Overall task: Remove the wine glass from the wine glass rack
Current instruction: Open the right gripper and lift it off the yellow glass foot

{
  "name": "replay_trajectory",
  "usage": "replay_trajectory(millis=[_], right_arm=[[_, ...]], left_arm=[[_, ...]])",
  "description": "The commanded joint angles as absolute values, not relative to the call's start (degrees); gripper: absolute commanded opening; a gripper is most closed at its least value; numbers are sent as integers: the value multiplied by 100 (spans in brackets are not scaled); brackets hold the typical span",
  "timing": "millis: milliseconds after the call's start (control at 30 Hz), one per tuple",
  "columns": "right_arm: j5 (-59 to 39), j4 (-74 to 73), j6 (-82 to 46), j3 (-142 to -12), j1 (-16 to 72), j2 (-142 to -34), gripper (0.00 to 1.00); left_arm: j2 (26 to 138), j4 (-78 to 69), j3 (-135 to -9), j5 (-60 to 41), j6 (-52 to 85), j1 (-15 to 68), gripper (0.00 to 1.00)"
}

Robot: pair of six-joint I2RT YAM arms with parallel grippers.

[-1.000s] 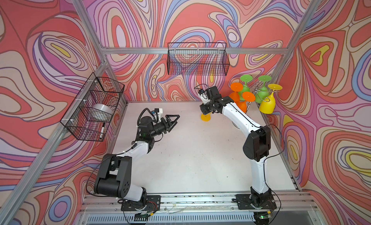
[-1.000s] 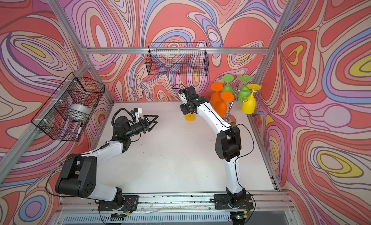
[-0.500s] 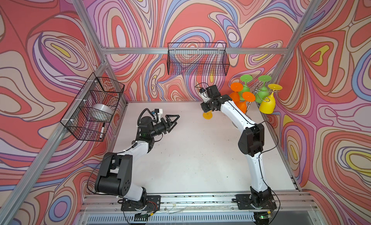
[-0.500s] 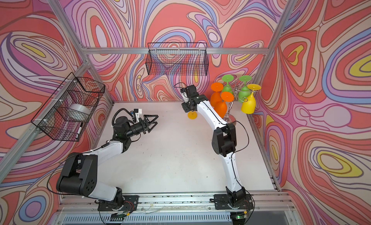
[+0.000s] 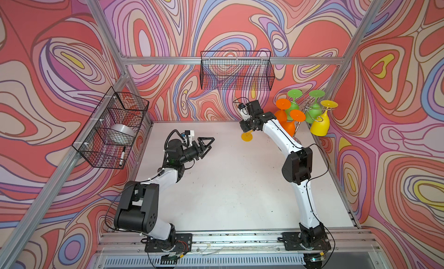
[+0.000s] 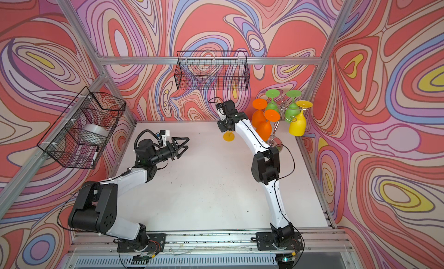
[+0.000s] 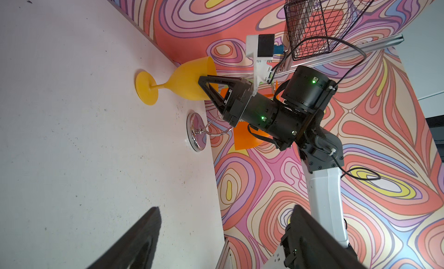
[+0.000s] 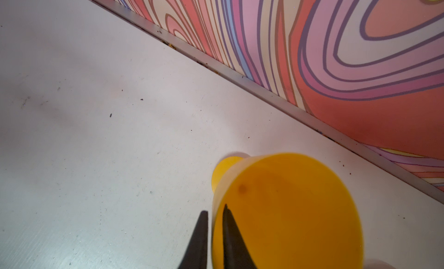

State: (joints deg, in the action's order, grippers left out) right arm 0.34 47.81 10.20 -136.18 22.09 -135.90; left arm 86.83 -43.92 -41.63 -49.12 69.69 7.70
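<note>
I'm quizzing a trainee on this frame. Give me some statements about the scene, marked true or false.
1. The amber wine glass stands upright on the table. True.
2. The left gripper holds a glass. False: it is open and empty.
3. Five glasses hang upside down on the rack. True.
4. The rack stands in the near left corner. False: it stands in the far right corner.
5. The right gripper straddles the wine glass's rim. True.
</note>
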Motion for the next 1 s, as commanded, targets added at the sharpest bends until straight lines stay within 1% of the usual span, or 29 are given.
replay_trajectory(millis=[0,100,133,300,433,467,533,600,767,967], right_arm=[[-59,4800,1020,-13806,2175,-13729,23],[-63,4767,1011,-13834,2175,-13670,34],[-62,4748,1011,-13834,2179,-13638,37],[-49,4567,1003,-13719,2175,-13391,44],[-137,4284,946,-13389,2201,-13062,50],[-145,4195,932,-13265,2211,-12974,52],[-78,3998,981,-12978,2287,-12748,59],[47,3821,1049,-12759,2376,-12563,63],[295,3507,1134,-12235,2581,-12138,69],[662,3066,1171,-11401,2943,-11491,72]], left_arm=[[8765,-4654,-4328,-5010,7023,702,85],[8778,-4676,-4331,-5016,7032,694,85],[8773,-4676,-4329,-5013,7032,687,85],[8776,-4691,-4333,-5027,7030,668,86],[8764,-4693,-4333,-5019,7016,651,87],[8763,-4696,-4333,-5014,7007,650,88],[8749,-4719,-4316,-5010,7001,650,100],[8733,-4751,-4306,-4995,6994,642,100],[8701,-4742,-4307,-5001,6946,642,100],[8518,-4593,-4271,-4886,6734,642,100]])
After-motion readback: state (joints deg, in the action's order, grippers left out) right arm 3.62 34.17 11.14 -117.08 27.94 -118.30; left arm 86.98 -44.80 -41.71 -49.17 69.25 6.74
